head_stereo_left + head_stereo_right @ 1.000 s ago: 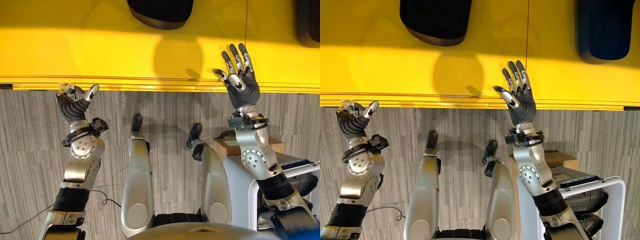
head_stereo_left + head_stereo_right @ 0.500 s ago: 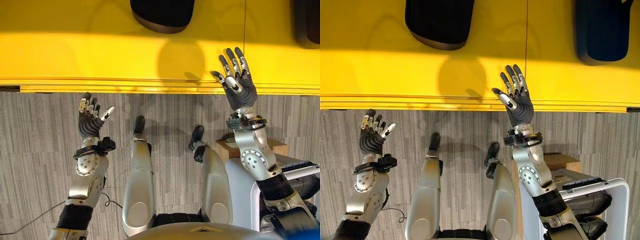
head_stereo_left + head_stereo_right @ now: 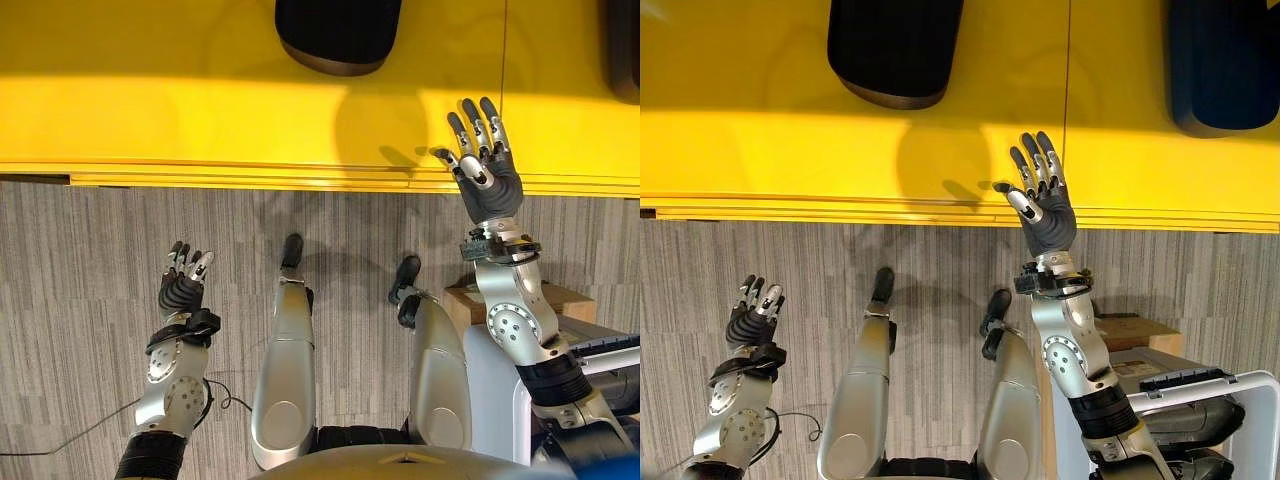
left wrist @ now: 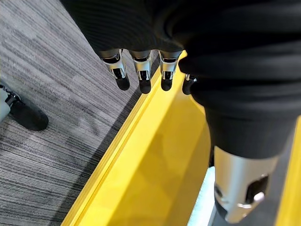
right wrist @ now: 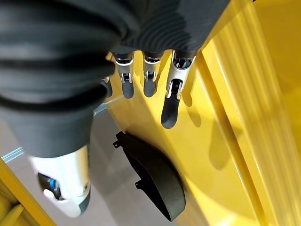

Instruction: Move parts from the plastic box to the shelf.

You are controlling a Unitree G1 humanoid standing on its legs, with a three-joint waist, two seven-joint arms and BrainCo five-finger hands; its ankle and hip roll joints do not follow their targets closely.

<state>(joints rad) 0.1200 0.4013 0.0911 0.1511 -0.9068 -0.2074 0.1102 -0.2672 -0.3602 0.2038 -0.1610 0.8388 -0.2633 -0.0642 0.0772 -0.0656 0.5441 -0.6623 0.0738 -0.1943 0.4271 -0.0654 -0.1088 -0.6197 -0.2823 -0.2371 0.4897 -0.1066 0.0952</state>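
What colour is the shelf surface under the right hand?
Bright yellow: the shelf under the open right hand shows best in the right eye view.

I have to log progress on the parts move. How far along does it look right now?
Done: two black parts already lie on the yellow shelf. In hand: nothing; the right hand is open over the shelf edge, and the left hand is open, low over the grey floor. Left: the black parts still in the box.
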